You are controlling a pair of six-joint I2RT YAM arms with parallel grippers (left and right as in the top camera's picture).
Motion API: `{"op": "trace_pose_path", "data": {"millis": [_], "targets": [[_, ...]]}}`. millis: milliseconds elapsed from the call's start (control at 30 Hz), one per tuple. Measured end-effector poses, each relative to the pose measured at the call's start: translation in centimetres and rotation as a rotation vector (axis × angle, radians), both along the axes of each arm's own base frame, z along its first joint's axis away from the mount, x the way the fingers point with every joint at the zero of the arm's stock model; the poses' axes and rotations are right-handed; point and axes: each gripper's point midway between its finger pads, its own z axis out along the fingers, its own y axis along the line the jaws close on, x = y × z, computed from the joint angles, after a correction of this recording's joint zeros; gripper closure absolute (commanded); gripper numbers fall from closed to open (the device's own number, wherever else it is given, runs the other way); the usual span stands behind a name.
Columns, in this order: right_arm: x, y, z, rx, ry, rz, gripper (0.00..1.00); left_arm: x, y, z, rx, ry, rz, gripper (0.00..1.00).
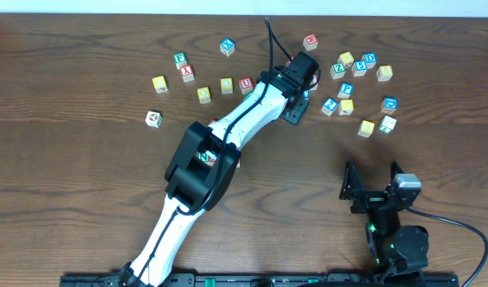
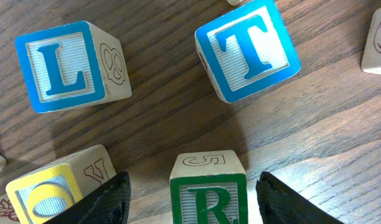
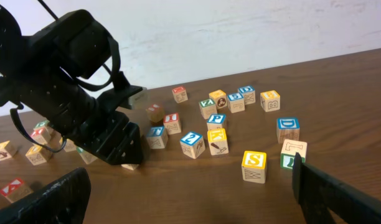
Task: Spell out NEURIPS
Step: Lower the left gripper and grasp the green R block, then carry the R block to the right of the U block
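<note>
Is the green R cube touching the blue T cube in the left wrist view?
No, the green R cube sits apart from the blue T cube, with a clear gap between them.

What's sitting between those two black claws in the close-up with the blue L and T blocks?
The green R cube sits between the fingers of the left gripper, with a gap on each side. The left wrist view shows it.

Matt grained wood table (image 2: 165, 112) — pale wooden R cube (image 2: 208, 186), painted green
</note>
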Motion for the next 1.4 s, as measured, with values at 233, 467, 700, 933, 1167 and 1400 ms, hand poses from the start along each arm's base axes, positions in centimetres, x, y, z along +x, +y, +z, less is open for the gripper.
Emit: {"op": "trace_pose_path", "data": {"millis": [233,467,700,933,1167,1400], "targets": [[0.0,0.0,0.0,0.0,0.0,0.0,0.01,0.0,0.0,0.0,0.003,-0.002,-0.01,0.46],[0.0,0.0,0.0,0.0,0.0,0.0,0.01,0.0,-0.01,0.0,0.003,-0.002,-0.01,0.53],[0.0,0.0,0.0,0.0,0.0,0.0,0.01,-0.15,-0.08,-0.04,-0.002,0.006,-0.013,0.56],[0.0,0.0,0.0,0.0,0.0,0.0,0.0,-0.37,-0.39,-0.04,-0.018,0.018,-0.021,0.56],[0.0,0.0,0.0,0.0,0.0,0.0,0.01,-0.39,-0.41,-0.04,-0.018,0.018,-0.025,0.68],[0.0,0.0,0.0,0.0,0.0,0.0,0.01,-0.44,-0.59,-0.02,-0.028,0.022,-0.026,0.8]]}}
